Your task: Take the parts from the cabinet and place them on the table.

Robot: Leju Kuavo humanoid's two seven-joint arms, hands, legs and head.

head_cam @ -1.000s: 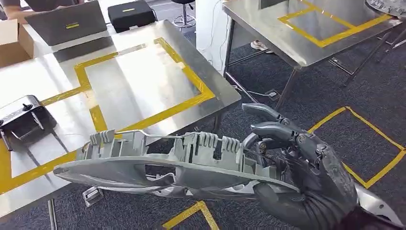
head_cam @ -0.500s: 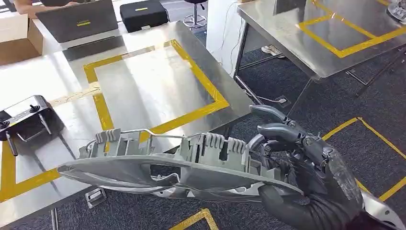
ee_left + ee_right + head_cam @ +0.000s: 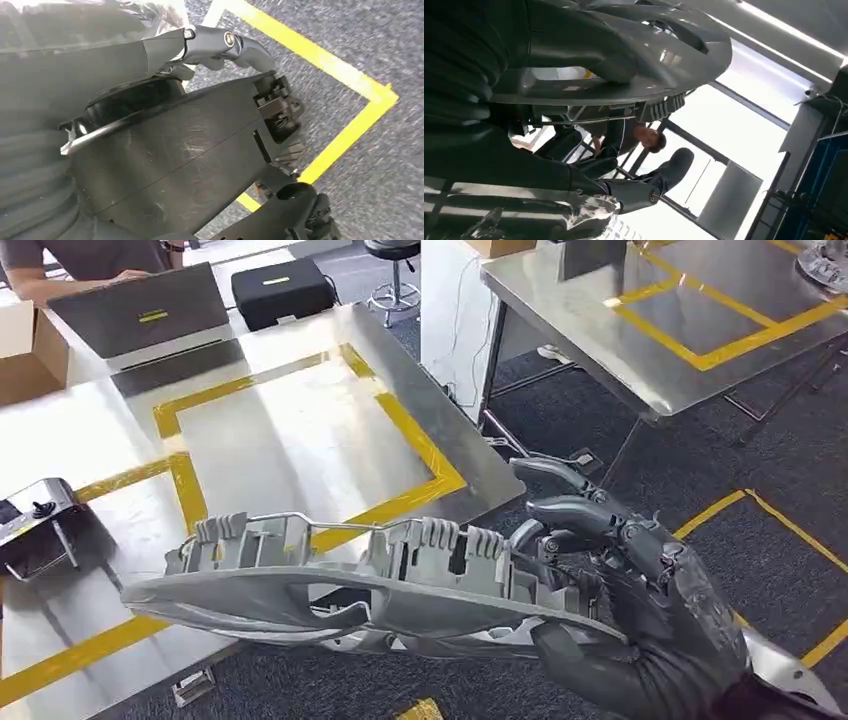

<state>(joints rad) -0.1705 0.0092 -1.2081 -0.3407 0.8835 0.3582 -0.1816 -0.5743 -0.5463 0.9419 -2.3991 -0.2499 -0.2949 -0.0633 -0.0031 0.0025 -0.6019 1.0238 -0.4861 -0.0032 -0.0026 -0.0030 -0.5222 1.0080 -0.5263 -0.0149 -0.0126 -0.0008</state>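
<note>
From up at head height, the right hand (image 3: 640, 610) has its fingers wrapped around one end of the part (image 3: 340, 580), a long grey plastic piece with ribbed clips and a thin wire rod along its top. It's held roughly level, sticking out to the robot's left, hanging over the near edge of the steel table (image 3: 90, 440) and the carpet below. Looks to me like the carry-to-table stage. To do it well I'd bring the whole part over the sheet, probably inside the yellow tape rectangle (image 3: 420, 445), keep it flat, and lower until it rests before letting go, since all that length off one end will want to tip.

Other stuff: a black remote controller (image 3: 35, 530) sits at the table's left side, near the free end of the part, so that's the thing to not clip. Further back there's an open laptop (image 3: 140, 305), a black case (image 3: 280, 285), a cardboard box (image 3: 30, 345), and a person's arm behind the laptop. A second taped table (image 3: 620, 335) stands off to the right.

The left wrist camera looks down at carpet and a yellow floor line (image 3: 345, 85); the left hand (image 3: 225, 45) is there, and it's open.

The right wrist camera is tucked under the part (image 3: 624, 60), thumb pressed on its smooth face, with a person visible past it.
</note>
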